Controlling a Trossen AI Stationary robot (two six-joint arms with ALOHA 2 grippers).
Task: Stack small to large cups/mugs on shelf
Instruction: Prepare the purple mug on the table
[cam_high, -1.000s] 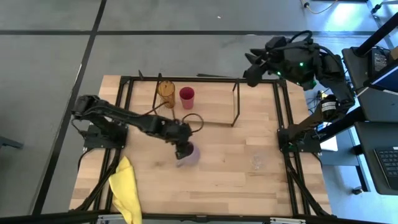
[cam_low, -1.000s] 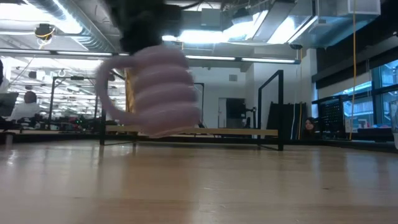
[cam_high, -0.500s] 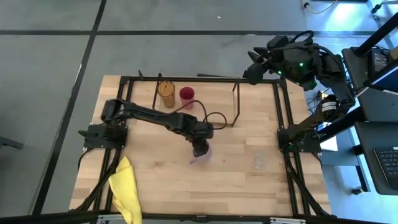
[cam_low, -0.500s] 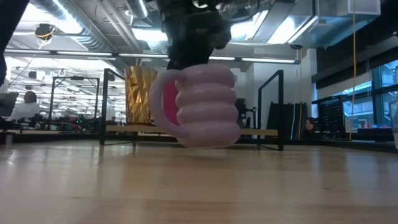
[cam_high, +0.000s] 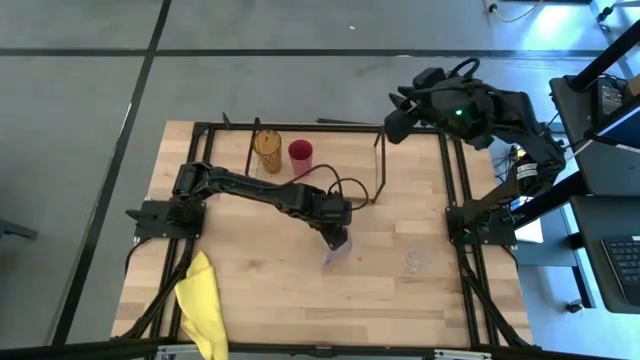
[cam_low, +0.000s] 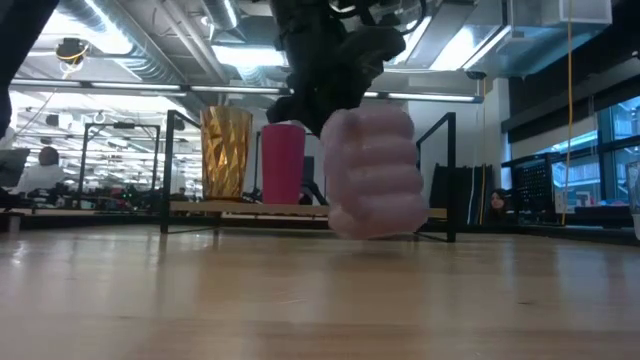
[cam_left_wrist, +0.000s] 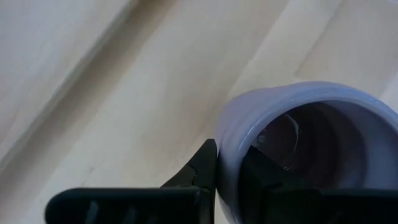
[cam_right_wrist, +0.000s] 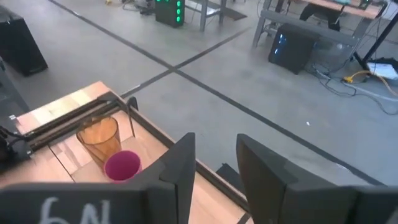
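Left hand: the left hand is narrowed onto the rim of the light purple ribbed mug; in the left wrist view one dark finger sits outside the mug's wall and the other inside it, so the wall is pinched between them.
Mug: the light purple ribbed mug hangs from that hand just above the table, slightly tilted, near the table's centre; in the low view a thin gap shows under its base.
Right hand: the right hand hovers at about 1 o'clock of the table, above the far rim and beyond the shelf's right end; its fingers stand apart with nothing between them.
Shelf: one low rack of thin black metal rods with a light wooden board stands at 12 o'clock, along the far edge.
On the shelf: two vessels at its left end, just beside each other, upright: the tall amber translucent tumbler and, to its right, the red cup.
Small glass: one tiny clear glass stands on the table at about 4 o'clock from the mug, well apart from it.
Count of cups and mugs: four, with two on the shelf, one held, one on the table.
Cloth: one yellow cloth lies at 8 o'clock near the table's near left corner.
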